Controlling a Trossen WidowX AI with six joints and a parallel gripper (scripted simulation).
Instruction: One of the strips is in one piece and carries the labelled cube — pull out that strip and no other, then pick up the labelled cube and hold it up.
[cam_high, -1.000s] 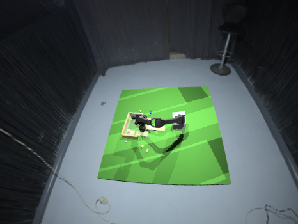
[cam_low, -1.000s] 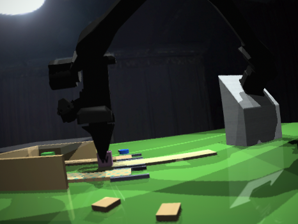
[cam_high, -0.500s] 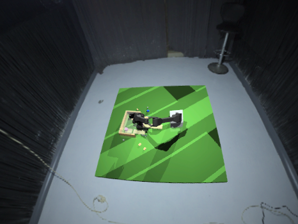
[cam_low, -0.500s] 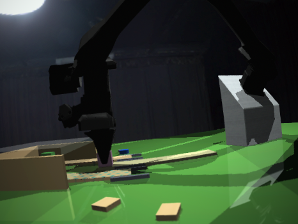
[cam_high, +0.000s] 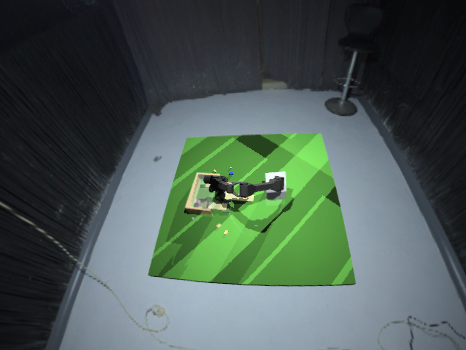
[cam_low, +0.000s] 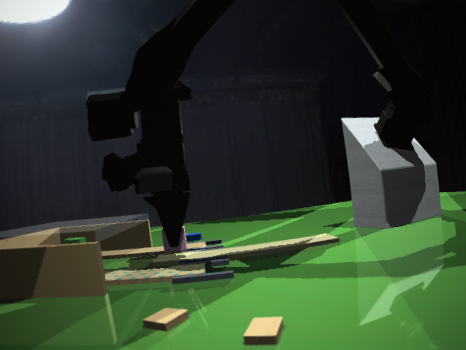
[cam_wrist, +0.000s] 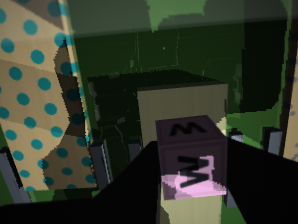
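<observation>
Since the cube (cam_low: 182, 242) (cam_wrist: 191, 167) is between my fingers, the relation that counts is vertical: strip below, open air above. Big to small:

- Mat (cam_high: 300, 240) (cam_low: 280, 287) (cam_wrist: 255, 125): carries everything.
- Box (cam_high: 191, 194) (cam_low: 50, 272): on the far side of the cube from my base (cam_high: 270, 176) (cam_low: 364, 195). Its wall stands near the claw (cam_high: 220, 199) (cam_low: 174, 245) (cam_wrist: 191, 150), so I'd go up before any sideways travel.
- Plain strip (cam_high: 244, 198) (cam_low: 270, 249) (cam_wrist: 150, 110): looks out of the box, one piece as far as I can see. Long axis runs from under the cube toward my base. Pull step looks done.
- Dotted strip (cam_low: 150, 275) (cam_wrist: 30, 100): off to one side, well apart from the fingers. Leave it.
- Claw: pointing down, narrowed onto the cube, a finger on either side. Holding it.
- Cube: W on top and on one side, near the strip's box-side end. Looks a touch skewed to the strip; can't tell whether its underside touches.

Next, in my judgement: straight lift, no drag along the strip. Risk is a slip if the grip is high.
</observation>
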